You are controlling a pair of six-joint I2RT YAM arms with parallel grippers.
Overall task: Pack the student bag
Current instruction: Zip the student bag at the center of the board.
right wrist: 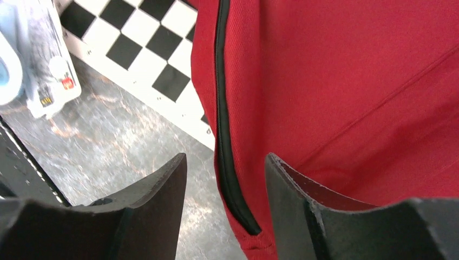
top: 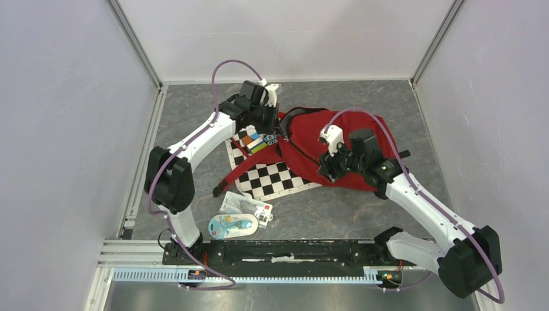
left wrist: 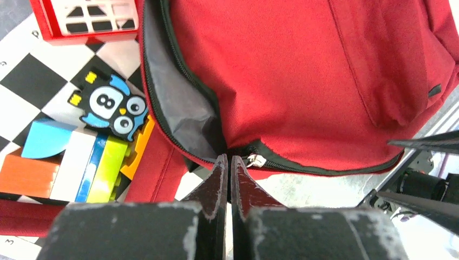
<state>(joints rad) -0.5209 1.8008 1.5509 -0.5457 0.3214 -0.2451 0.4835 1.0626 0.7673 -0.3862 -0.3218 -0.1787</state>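
From above, the student bag (top: 304,139) lies flat in the middle of the table (top: 362,207), a bit nearer the far edge than the near one. Part of it rests on a black and white checked mat (top: 275,178), and the right arm covers a big piece of it. The left gripper (top: 268,123) is at the bag's far left corner, beside some coloured blocks (top: 257,141), but its tips are too small to make out here. The right gripper (top: 325,170) is raised at the bag's near side. Two packets (top: 245,206) lie close to the near edge of the table. In the left wrist view, the left gripper (left wrist: 228,158) is squeezed tight, with its tips right at the bag's (left wrist: 303,70) black zip line next to a small silver zip pull (left wrist: 256,160). I cannot tell if any cloth is caught between them. The bag mouth gapes a little and shows grey lining (left wrist: 178,103). A penguin piece (left wrist: 113,108) lies beside the blocks, and a red box (left wrist: 92,21) is cut off at the top. In the right wrist view, the right gripper (right wrist: 224,157) is let go and spread wide. The bag's (right wrist: 335,81) edge with its black strip (right wrist: 222,81) runs between the fingers. One packet (right wrist: 43,70) is cut off at the left.
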